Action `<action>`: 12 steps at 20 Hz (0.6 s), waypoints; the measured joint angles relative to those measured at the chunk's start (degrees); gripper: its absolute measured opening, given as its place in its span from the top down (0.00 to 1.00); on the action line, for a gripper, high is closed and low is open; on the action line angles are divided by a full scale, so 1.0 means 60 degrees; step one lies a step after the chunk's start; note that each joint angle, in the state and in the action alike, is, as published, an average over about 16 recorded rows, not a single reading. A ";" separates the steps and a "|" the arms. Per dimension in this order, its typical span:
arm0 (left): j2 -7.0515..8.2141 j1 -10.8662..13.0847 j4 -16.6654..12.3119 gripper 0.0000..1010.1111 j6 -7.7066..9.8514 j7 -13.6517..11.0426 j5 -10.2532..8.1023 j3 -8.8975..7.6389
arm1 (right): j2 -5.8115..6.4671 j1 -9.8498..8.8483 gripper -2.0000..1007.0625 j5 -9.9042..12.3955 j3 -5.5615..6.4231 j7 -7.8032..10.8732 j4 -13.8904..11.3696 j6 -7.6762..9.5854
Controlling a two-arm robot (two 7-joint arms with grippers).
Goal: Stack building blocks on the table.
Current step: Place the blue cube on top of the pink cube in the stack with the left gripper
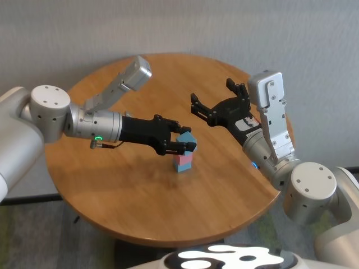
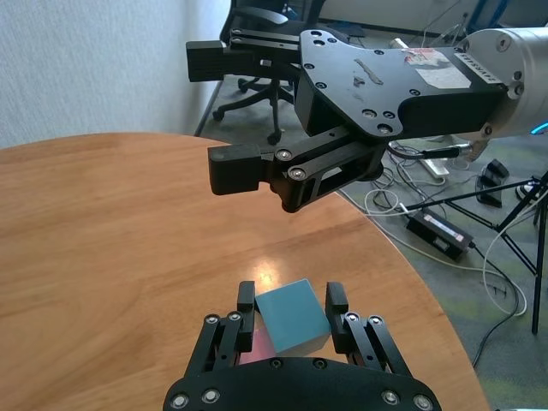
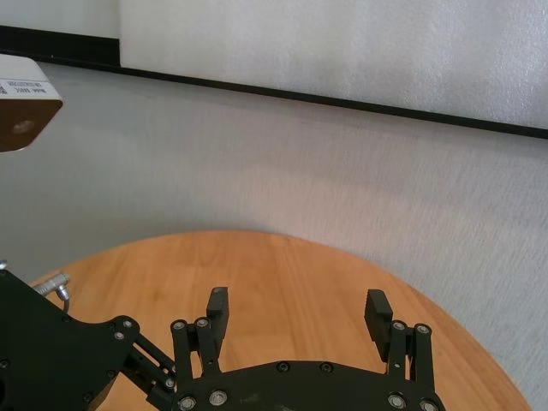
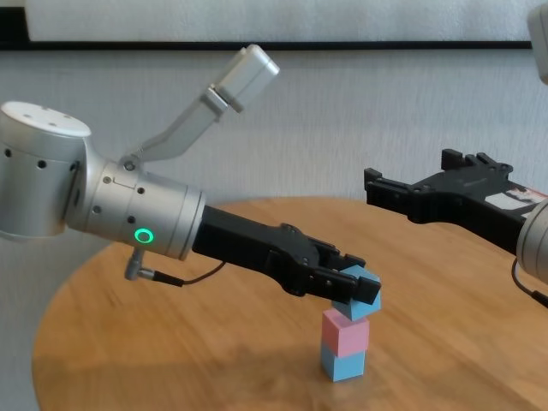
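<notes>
The left arm reaches level over the table (image 1: 112,190), its left tool (image 1: 188,147) clamping a light blue block (image 1: 187,139) atop the pink block (image 1: 183,159); the right tool (image 1: 221,103) hangs beyond, spread wide, empty.

Round honey-brown wood-grain table (image 1: 140,207) bearing a stack near its centre: a small matte light blue cube (image 4: 343,364) resting on the tabletop, a matte pink cube (image 4: 345,332) squarely on it, and a second light blue cube (image 4: 358,301), tilted, at the pink cube's top.
</notes>
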 joint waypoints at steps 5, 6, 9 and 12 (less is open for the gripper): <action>-0.0106 -0.0015 0.0194 0.49 -0.0048 -0.0078 0.0011 -0.0012 | 0.0000 0.0000 0.00 0.0000 0.0000 0.0000 0.0000 0.0000; -0.0118 -0.0014 0.0217 0.49 -0.0052 -0.0086 0.0016 -0.0015 | 0.0000 0.0000 0.00 0.0000 0.0000 0.0000 0.0000 0.0000; -0.0139 -0.0002 0.0263 0.49 -0.0049 -0.0094 0.0038 -0.0025 | 0.0000 0.0000 0.00 0.0000 0.0000 0.0000 0.0000 0.0000; -0.0140 0.0016 0.0281 0.49 -0.0034 -0.0095 0.0067 -0.0035 | 0.0000 0.0000 0.00 0.0000 0.0000 0.0000 0.0000 0.0000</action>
